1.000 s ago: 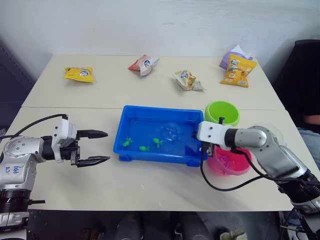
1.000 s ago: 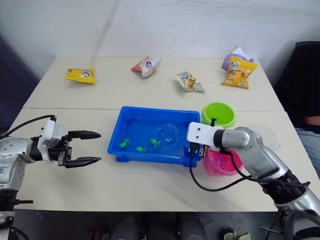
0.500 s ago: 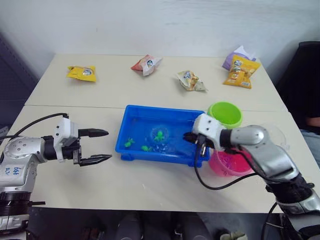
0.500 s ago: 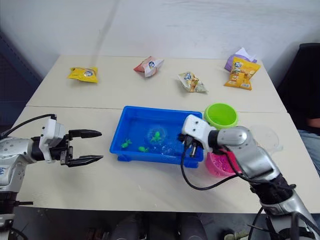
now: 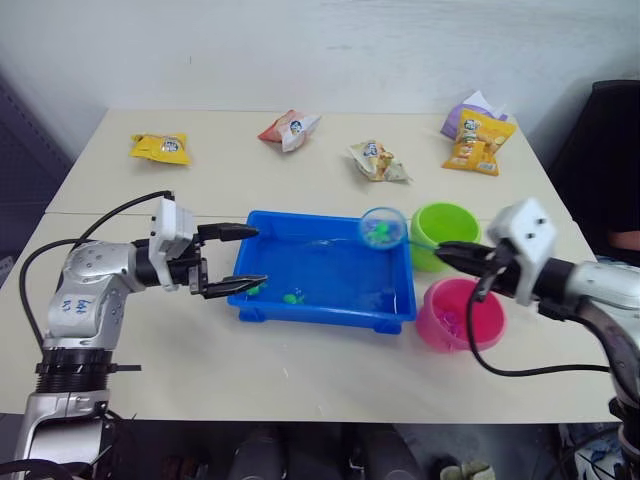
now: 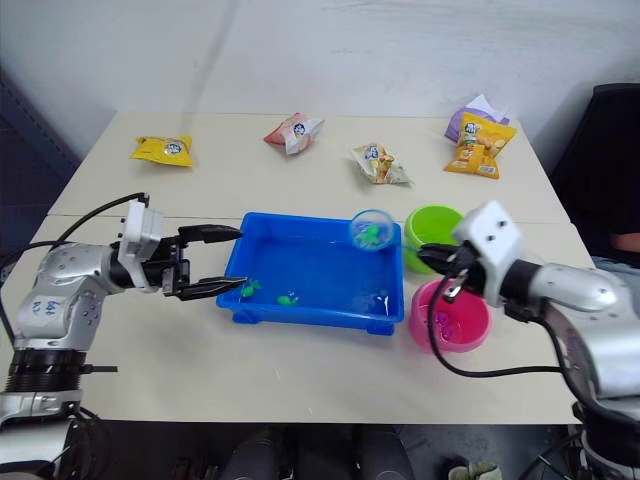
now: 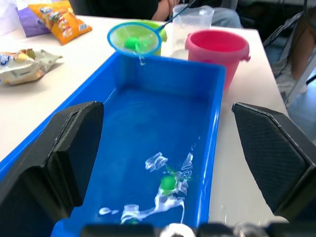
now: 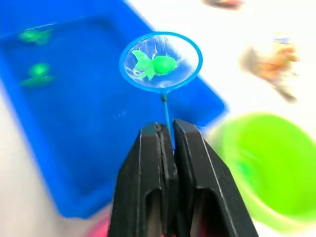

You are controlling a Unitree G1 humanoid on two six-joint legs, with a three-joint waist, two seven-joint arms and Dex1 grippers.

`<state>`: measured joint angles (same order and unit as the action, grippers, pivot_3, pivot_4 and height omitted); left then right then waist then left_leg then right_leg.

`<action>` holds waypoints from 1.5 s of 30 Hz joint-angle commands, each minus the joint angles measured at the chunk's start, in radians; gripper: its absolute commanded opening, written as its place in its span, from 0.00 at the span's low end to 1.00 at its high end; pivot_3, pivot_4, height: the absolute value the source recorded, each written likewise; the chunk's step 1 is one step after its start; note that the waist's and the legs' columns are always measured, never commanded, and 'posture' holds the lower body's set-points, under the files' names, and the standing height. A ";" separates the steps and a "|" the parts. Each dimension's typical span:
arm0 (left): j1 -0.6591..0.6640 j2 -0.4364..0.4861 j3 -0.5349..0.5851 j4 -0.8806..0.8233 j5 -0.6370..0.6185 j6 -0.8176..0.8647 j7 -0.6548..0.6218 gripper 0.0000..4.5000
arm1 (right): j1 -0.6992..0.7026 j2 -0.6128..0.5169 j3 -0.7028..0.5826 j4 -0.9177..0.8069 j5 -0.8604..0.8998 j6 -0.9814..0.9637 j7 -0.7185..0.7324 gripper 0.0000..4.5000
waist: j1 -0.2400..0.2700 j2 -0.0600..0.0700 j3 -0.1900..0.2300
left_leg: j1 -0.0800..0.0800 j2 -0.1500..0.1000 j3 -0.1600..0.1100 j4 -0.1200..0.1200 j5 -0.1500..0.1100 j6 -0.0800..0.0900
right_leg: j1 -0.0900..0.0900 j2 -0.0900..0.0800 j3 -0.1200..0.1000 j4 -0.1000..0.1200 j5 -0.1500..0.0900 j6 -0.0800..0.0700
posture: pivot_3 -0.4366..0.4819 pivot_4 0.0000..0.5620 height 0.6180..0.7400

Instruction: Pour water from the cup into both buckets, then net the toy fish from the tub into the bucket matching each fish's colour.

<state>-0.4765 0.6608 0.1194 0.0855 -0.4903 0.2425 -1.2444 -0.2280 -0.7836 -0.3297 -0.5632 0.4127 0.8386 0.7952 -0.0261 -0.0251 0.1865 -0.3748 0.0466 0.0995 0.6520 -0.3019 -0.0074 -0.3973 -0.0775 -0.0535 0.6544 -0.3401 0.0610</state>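
Note:
The blue tub (image 5: 330, 316) holds water and two small green toy fish (image 5: 293, 297) near its front left. My right gripper (image 5: 445, 252) is shut on the thin handle of the net (image 5: 383, 228). Its light blue hoop hangs above the tub's far right corner with a green fish (image 8: 158, 64) in it. Just right of the hoop is the lime green bucket (image 5: 447, 232), with the pink bucket (image 5: 462, 315) in front of it. Right of the buckets stands the clear cup (image 7: 194, 23). My left gripper (image 5: 258, 255) is open, its fingers either side of the tub's left end.
Snack packets lie along the far side of the table: a yellow one (image 5: 158, 148), a red and white one (image 5: 288, 128), a pale one (image 5: 376, 160), and an orange and purple pair (image 5: 475, 135). A black chair (image 5: 600, 150) stands at the right.
My right gripper has lifted the net out of the tub's water with a green fish in it and drawn back to the right. My left gripper has moved right, up to the tub's left end.

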 commanded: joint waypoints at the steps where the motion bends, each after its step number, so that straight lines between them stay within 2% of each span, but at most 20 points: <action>1: -0.045 -0.024 -0.012 0.000 -0.018 0.002 0.003 1.00 | 0.025 -0.023 -0.121 -0.026 0.017 -0.005 -0.036 0.00 | 0.001 0.000 0.000 | 0.000 0.000 0.000 0.000 0.000 0.000 | 0.000 0.000 0.000 0.000 0.000 0.000 | 0.48 0.27 1.00; 7: -0.102 -0.062 -0.052 0.043 -0.001 -0.009 -0.016 1.00 | 0.106 -0.113 -0.191 0.108 -0.104 -0.163 -0.048 0.00 | 0.002 0.000 0.000 | 0.000 -0.001 0.001 0.001 0.000 -0.001 | 0.001 0.000 0.000 0.000 0.000 0.000 | 0.48 0.27 1.00; 13: -0.127 -0.084 -0.076 0.067 0.008 -0.019 -0.023 1.00 | 0.134 -0.154 -0.115 0.240 -0.244 -0.398 -0.084 0.00 | -0.002 0.000 0.000 | 0.002 -0.001 0.003 0.001 0.001 -0.001 | 0.001 0.001 0.002 0.000 0.000 0.001 | 0.48 0.27 1.00; 15: -0.140 -0.091 -0.086 0.078 0.013 -0.026 -0.028 1.00 | 0.152 -0.176 -0.060 0.314 -0.365 -0.556 -0.129 0.00 | -0.001 0.000 0.000 | 0.003 0.000 0.004 0.000 0.002 -0.002 | 0.001 0.002 0.003 0.000 0.000 0.001 | 0.48 0.27 1.00; 20: -0.152 -0.102 -0.098 0.089 0.020 -0.037 -0.035 1.00 | 0.147 -0.191 0.004 0.443 -0.525 -0.851 -0.234 0.00 | 0.000 0.000 0.000 | 0.003 0.000 0.004 0.000 0.002 -0.003 | 0.001 0.002 0.004 0.000 0.000 0.001 | 0.48 0.27 1.00; 27: -0.137 -0.107 -0.110 0.077 0.033 -0.049 -0.033 1.00 | 0.149 -0.228 0.029 0.599 -0.700 -1.167 -0.401 0.00 | -0.001 0.000 0.000 | 0.004 0.000 0.005 0.001 0.002 -0.004 | 0.001 0.002 0.004 0.000 0.000 0.001 | 0.48 0.27 1.00; 34: -0.123 -0.113 -0.110 0.074 0.032 -0.058 -0.021 1.00 | 0.160 -0.249 0.058 0.667 -0.857 -1.372 -0.548 0.00 | -0.002 0.000 0.000 | 0.005 0.000 0.006 0.001 0.003 -0.005 | 0.001 0.002 0.005 0.001 0.000 0.001 | 0.48 0.27 1.00; 40: -0.124 -0.120 -0.117 0.091 0.044 -0.083 -0.019 1.00 | 0.170 -0.249 0.061 0.714 -0.973 -1.444 -0.681 0.00 | -0.001 0.000 0.000 | 0.004 0.000 0.006 0.001 0.003 -0.005 | 0.001 0.002 0.005 0.001 0.000 0.001 | 0.48 0.27 1.00; 45: -0.130 -0.126 -0.119 0.112 0.050 -0.102 -0.023 1.00 | 0.165 -0.252 0.100 0.740 -1.042 -1.454 -0.731 0.00 | -0.002 0.000 0.000 | 0.005 0.001 0.006 0.001 0.003 -0.005 | 0.001 0.003 0.006 0.001 0.000 0.001 | 0.48 0.27 1.00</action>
<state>-0.6017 0.5360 -0.0046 0.2068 -0.4431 0.1605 -1.2643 -0.0545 -1.0108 -0.2299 0.1768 -0.6048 -0.6023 0.1062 -0.0283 -0.0250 0.1866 -0.3698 0.0473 0.1056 0.6533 -0.2988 -0.0127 -0.3958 -0.0742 -0.0476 0.6557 -0.3398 0.0619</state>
